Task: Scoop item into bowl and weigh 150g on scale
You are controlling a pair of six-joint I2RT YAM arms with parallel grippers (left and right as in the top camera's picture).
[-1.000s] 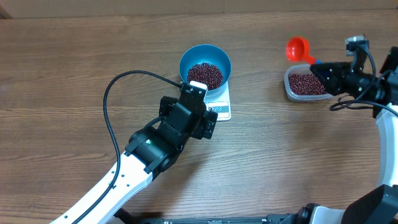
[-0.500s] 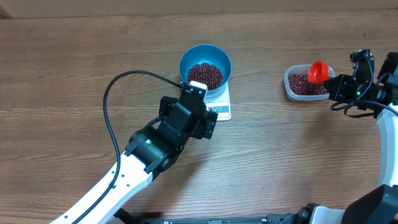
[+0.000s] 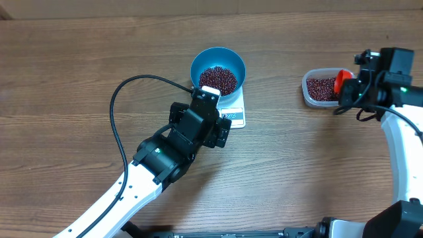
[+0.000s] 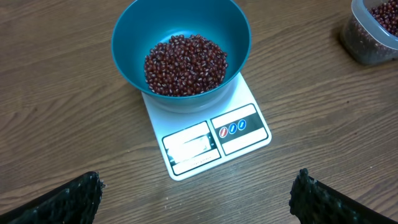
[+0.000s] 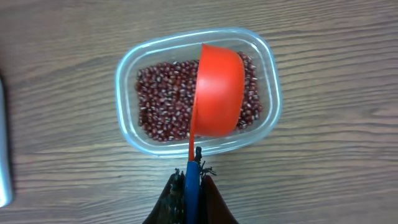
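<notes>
A: Beans (image 4: 185, 64)?
B: Heap in bowl (image 4: 124, 37), and the bowl sits on the scale (image 4: 245, 127). Display unreadable. More in tub (image 5: 124, 81), well off to the right.
A: Left gripper (image 4: 198, 186)?
B: Jaws wide apart, holding nothing, hovering near the scale's front edge.
A: Right gripper (image 5: 191, 186)?
B: Clamped on scoop (image 5: 217, 90) handle, cup over the tub's beans.

The left arm (image 3: 158, 158) reaches in from 7 o'clock toward centre. The left gripper (image 4: 196, 199) points to 1 o'clock, jaws spread wide. The right arm (image 3: 396, 142) rises along the 3 o'clock edge, wrist turned toward 9 o'clock. The right gripper (image 5: 191, 196) is clamped on a scoop (image 5: 217, 90) handle.
</notes>
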